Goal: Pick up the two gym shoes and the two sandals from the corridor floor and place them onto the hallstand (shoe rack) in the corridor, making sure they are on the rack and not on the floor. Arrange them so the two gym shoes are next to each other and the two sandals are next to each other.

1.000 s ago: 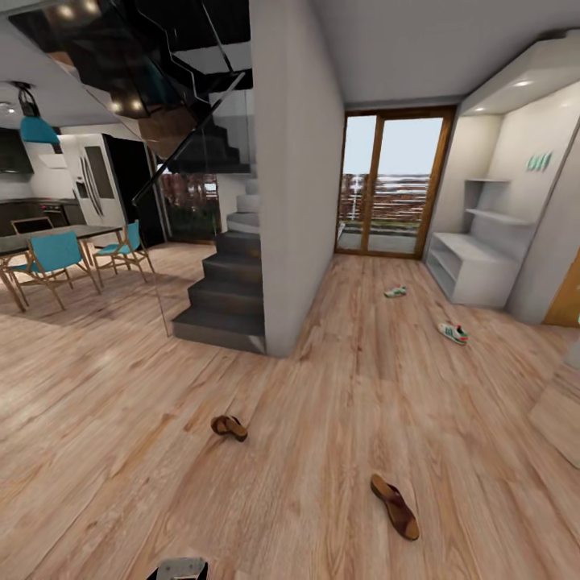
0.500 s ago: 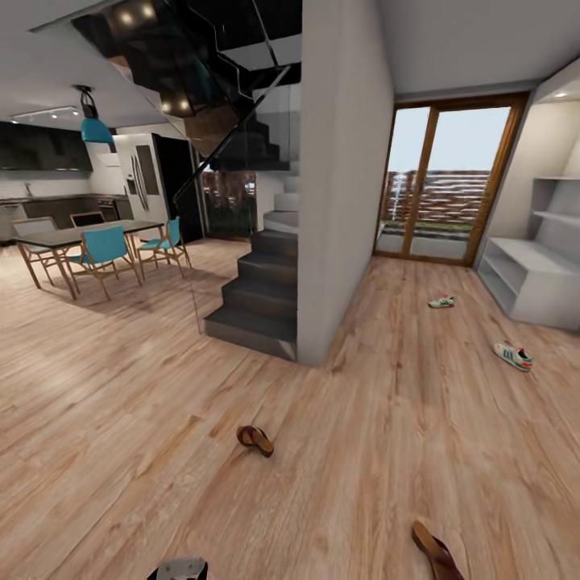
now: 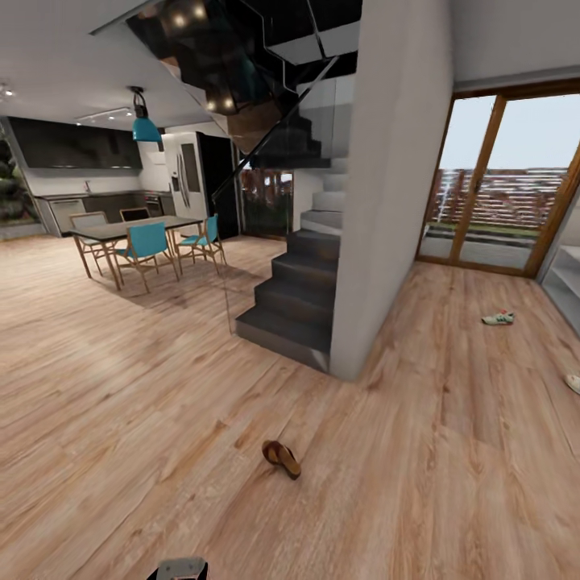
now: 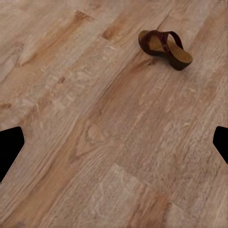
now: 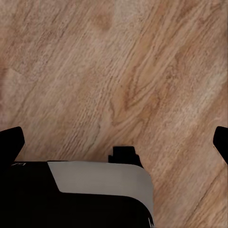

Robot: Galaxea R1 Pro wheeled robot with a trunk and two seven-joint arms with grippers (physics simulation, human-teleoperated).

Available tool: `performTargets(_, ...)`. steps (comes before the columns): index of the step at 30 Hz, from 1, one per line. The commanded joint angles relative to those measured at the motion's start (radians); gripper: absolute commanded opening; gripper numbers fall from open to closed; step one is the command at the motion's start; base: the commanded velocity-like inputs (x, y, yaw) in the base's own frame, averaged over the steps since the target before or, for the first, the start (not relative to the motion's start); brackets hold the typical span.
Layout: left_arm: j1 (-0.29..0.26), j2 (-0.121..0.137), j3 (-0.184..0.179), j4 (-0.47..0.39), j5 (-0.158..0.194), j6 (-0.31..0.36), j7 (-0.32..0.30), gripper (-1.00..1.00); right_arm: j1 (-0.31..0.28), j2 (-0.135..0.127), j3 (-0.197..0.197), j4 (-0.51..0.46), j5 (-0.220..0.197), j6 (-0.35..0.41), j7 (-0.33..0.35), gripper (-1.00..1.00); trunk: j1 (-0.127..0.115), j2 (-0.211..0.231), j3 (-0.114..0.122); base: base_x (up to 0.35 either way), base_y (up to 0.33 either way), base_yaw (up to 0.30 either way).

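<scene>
One brown sandal (image 3: pixel 281 458) lies on the corridor floor (image 3: pixel 451 451) a short way ahead of me, near the stair wall. In the left wrist view the same sandal (image 4: pixel 166 47) lies beyond my open left gripper (image 4: pixel 114 147), well apart from its fingertips (image 4: pixel 9 149). One white gym shoe (image 3: pixel 498 318) lies far off by the glass door. A second gym shoe (image 3: pixel 573 383) is cut by the right edge. A slice of the light-grey hallstand (image 3: pixel 565 283) shows at the far right. My right gripper (image 5: pixel 114 142) hangs open over bare planks.
A dark staircase (image 3: pixel 294 302) and a white wall corner (image 3: pixel 379 242) stand ahead. A dining table (image 3: pixel 133 229) with teal chairs stands at the far left. The glass door (image 3: pixel 507 201) closes the corridor. My own base (image 5: pixel 80 194) sits under the right gripper.
The head camera has turned left, so the whole scene has slid right. The nearer sandal has left the picture and the hallstand is mostly out of frame. Nothing on the floor has moved.
</scene>
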Motion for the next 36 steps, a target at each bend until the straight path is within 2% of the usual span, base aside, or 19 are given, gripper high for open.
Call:
performTargets(1, -0.001, -0.001, 0.002, 0.001, 0.002, -0.003, 0.0, 1.0, 0.0, 0.0, -0.001, -0.001, 0.0, 0.0, 0.0, 1.0, 0.001, 0.0, -0.002, 0.34, 0.0, 0.278)
performTargets(27, -0.001, -0.001, 0.002, 0.001, 0.002, -0.003, 0.0, 1.0, 0.0, 0.0, -0.001, -0.001, 0.0, 0.0, 0.0, 1.0, 0.001, 0.0, -0.015, 0.34, -0.023, 0.277)
performTargets(36, -0.001, -0.001, 0.002, 0.001, 0.002, -0.003, 0.0, 1.0, 0.0, 0.0, -0.001, -0.001, 0.0, 0.0, 0.0, 1.0, 0.001, 0.0, -0.018, 0.34, -0.124, 0.119)
